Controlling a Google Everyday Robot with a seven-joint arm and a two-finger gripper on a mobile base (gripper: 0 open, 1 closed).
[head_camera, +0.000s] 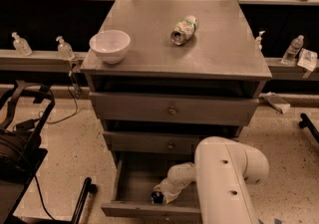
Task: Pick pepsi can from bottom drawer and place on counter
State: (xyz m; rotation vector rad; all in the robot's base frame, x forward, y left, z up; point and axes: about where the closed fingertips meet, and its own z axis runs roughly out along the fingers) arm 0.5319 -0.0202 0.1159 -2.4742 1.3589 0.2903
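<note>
The gripper (161,194) sits inside the open bottom drawer (144,211), seemingly against the pepsi can (156,198). Its grip state cannot be told.

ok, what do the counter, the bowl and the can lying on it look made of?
Counter: grey metal, matte, lightly scuffed with a dull sheen. Bowl: glossy white, ceramic or plastic, unclear. Can: thin metal by its silver end, pale green-and-white print. Pincer sits down in the bottom drawer.

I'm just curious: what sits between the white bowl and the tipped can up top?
Nothing: the camera view shows bare counter between bowl and can. The gripper is down in the bottom drawer.
</note>
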